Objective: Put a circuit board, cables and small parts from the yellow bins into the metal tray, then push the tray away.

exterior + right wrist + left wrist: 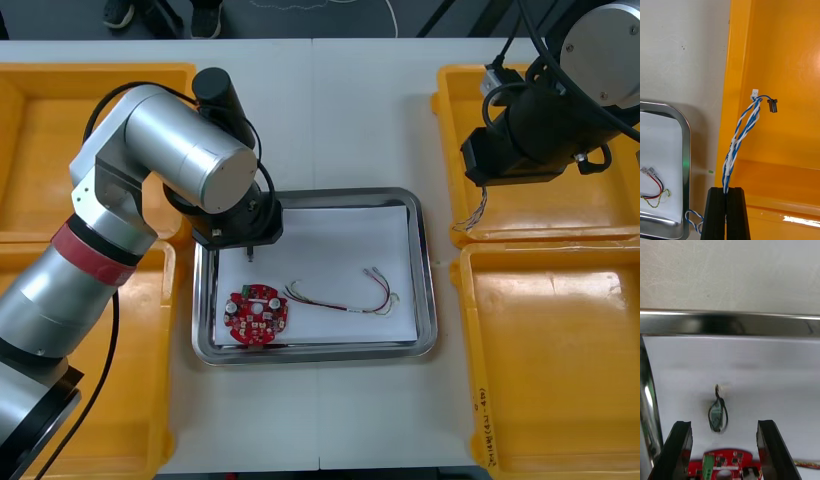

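The light surface (pixel 340 110) carries a metal tray (pixel 428 300), white inside, near its middle. Left of the tray lie the far left yellow bin (pixel 40 150) and, nearer the robot, the near left yellow bin (pixel 140 400), its rim just beside the tray. Right of the tray lie the far right yellow bin (pixel 560 215) and the near right yellow bin (pixel 550 360), a strip of bare surface between them and the tray.

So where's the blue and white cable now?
Right wrist view: blue and white cable pinched in the right jaws at the far right yellow bin's inner wall, near the metal tray; left jaws open over that tray.
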